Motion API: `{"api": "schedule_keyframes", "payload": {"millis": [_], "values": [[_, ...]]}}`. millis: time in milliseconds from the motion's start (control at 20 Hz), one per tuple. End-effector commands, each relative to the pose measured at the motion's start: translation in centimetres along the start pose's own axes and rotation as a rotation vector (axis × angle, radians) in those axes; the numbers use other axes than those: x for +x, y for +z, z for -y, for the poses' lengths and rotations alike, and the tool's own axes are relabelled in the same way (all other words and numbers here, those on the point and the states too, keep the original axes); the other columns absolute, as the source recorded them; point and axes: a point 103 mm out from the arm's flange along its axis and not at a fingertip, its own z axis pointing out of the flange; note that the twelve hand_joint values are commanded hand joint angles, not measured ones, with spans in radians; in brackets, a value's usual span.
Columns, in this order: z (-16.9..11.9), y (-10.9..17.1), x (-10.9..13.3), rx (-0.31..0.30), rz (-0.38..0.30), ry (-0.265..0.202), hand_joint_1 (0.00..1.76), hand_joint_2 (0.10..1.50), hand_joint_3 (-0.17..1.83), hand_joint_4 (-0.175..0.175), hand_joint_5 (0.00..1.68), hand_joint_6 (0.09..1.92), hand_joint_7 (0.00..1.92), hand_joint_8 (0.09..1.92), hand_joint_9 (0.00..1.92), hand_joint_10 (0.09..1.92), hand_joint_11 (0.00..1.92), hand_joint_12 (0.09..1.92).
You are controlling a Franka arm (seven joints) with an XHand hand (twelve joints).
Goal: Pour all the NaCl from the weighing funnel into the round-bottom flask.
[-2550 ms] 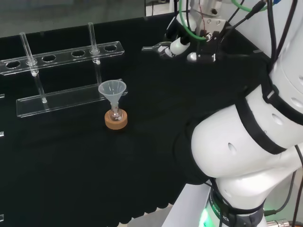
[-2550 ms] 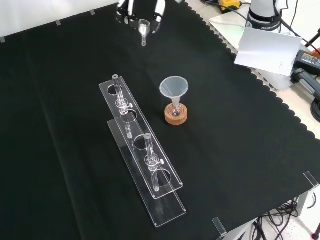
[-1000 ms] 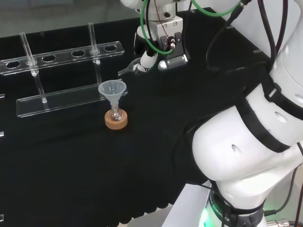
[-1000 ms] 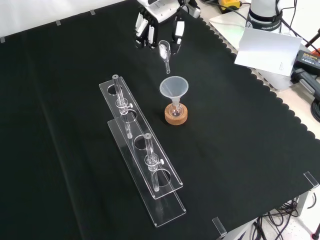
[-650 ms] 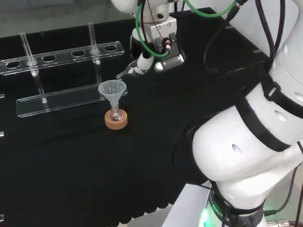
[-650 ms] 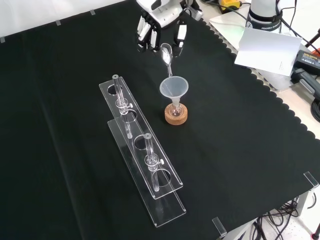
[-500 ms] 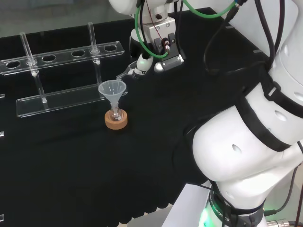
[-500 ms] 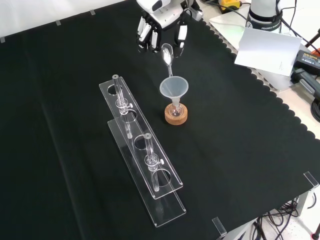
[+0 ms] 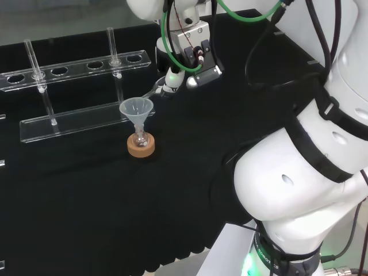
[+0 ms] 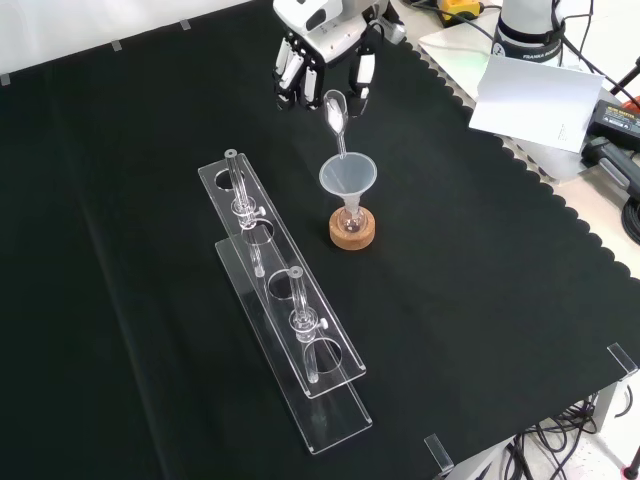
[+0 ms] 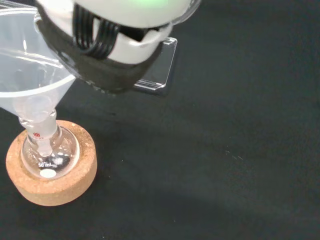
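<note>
Hand (image 10: 322, 45) at far side of cloth in front view, fingers curled round weighing funnel (image 10: 334, 106), bowl end up by fingers, spout angled down. Spout tip sits at/just over rim of clear funnel (image 10: 348, 176) — can't tell if touching.

Clear funnel stands in neck of flask (image 11: 47, 152); flask on cork ring (image 10: 354, 230). Wrist view: small white bit at flask bottom, maybe salt; can't say more.

Tube rack (image 10: 285, 300) just beside in front view, two tubes up, apart from the work.

Step, my read: pour stage, tip lined up w/ funnel mouth. Can't see grains moving.

Next needs: more tilt so bowl empties down spout, tip kept inside rim. Watch for nudging funnel — top-heavy on small flask.
</note>
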Motion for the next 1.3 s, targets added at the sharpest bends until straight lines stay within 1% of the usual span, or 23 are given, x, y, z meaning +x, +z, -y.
{"api": "schedule_keyframes", "payload": {"millis": [50,400,500,850,1050,1150,1300], "values": [[0.0,0.0,-0.1,0.006,0.016,-0.006,1.14,0.67,0.55,0.175,1.39,0.40,0.56,0.68,1.00,0.31,0.87,1.00],[-0.4,0.1,0.1,0.027,0.045,-0.001,1.14,0.67,0.55,0.175,1.39,0.40,0.56,0.68,1.00,0.31,0.87,1.00],[-0.4,0.0,0.1,0.022,0.056,-0.003,1.14,0.67,0.55,0.175,1.39,0.40,0.56,0.68,1.00,0.31,0.87,1.00],[-0.6,-0.8,0.6,0.021,0.102,-0.011,1.14,0.67,0.55,0.175,1.40,0.40,0.56,0.68,1.00,0.31,0.87,1.00],[-0.7,-1.0,0.6,0.034,0.138,-0.019,1.14,0.67,0.55,0.175,1.40,0.40,0.55,0.68,1.00,0.31,0.87,1.00],[-0.7,-1.0,0.5,0.032,0.141,-0.024,1.14,0.67,0.55,0.175,1.40,0.40,0.55,0.68,1.00,0.31,0.87,1.00],[-0.4,-1.0,-0.4,0.028,0.150,-0.032,1.14,0.67,0.55,0.175,1.40,0.40,0.55,0.68,1.00,0.31,0.86,1.00]]}}
